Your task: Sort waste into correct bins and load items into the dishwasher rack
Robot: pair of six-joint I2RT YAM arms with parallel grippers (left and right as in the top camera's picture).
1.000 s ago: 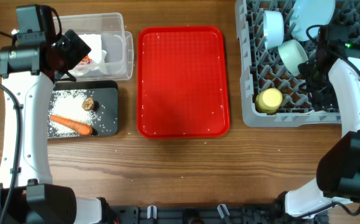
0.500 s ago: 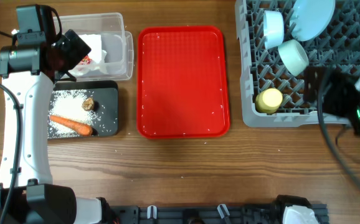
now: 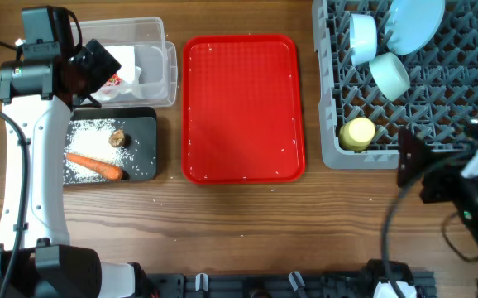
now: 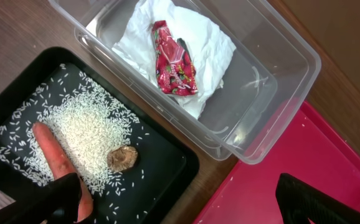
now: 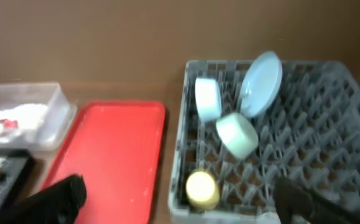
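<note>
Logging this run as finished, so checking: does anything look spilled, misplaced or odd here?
Only a small thing: a few white specks, possibly stray rice, lie along the red tray's edges. Otherwise waste sits in the clear tub and black tray, dishes in the rack.

Table [image 3: 239,223] bears tub [image 3: 161,35], black tray [image 3: 142,122], red tray [image 3: 239,108], rack [image 3: 330,156].

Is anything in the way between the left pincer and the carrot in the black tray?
No, nothing visible is in the way. The carrot lies uncovered in the black tray, which has no lid. The left pincer hangs open above it. The brown lump sits beside the carrot, not touching it.
</note>
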